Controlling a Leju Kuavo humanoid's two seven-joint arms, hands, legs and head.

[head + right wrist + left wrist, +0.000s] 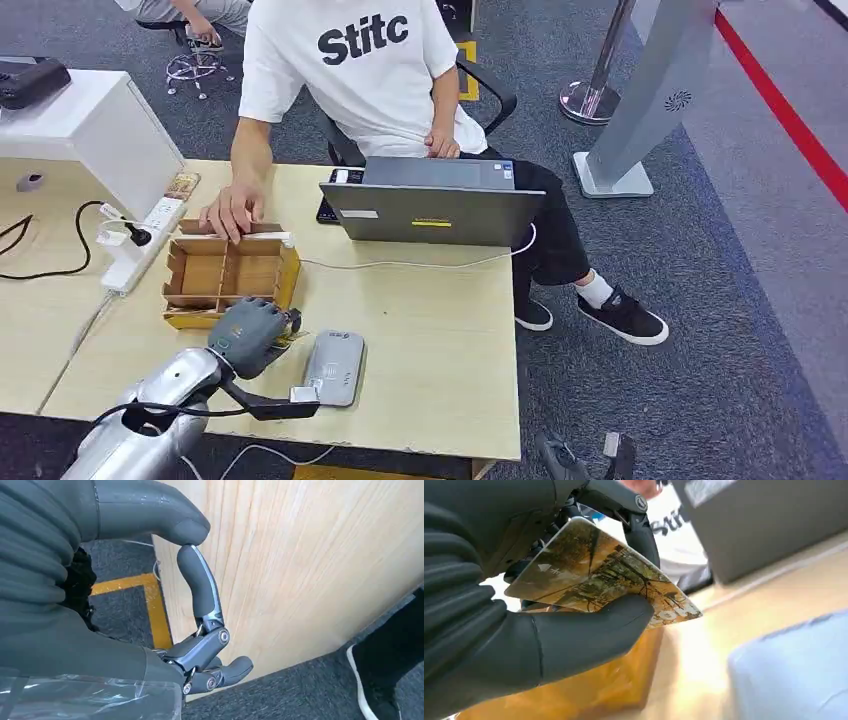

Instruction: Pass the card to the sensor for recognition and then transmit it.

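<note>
My left hand (248, 336) hovers over the near left part of the wooden table (440, 330), just in front of the wooden box (230, 275). It pinches a card (594, 572) with a brown and gold picture between thumb and fingers; the card's edge (291, 336) sticks out toward the sensor. The sensor (335, 367), a flat grey device, lies on the table right beside the hand and appears as a blurred blue-grey shape (794, 670) in the left wrist view. My right hand (197, 585) hangs beside the table's wooden surface (300, 570), its fingers curled with thumb on fingertip, holding nothing.
A person in a white shirt (350, 60) sits across the table with one hand (232, 210) on the box's far rim. A grey laptop (430, 205) with a white cable stands at the table's far right corner. A power strip (140, 245) lies at the left. The person's shoe (380, 680) is near the right hand.
</note>
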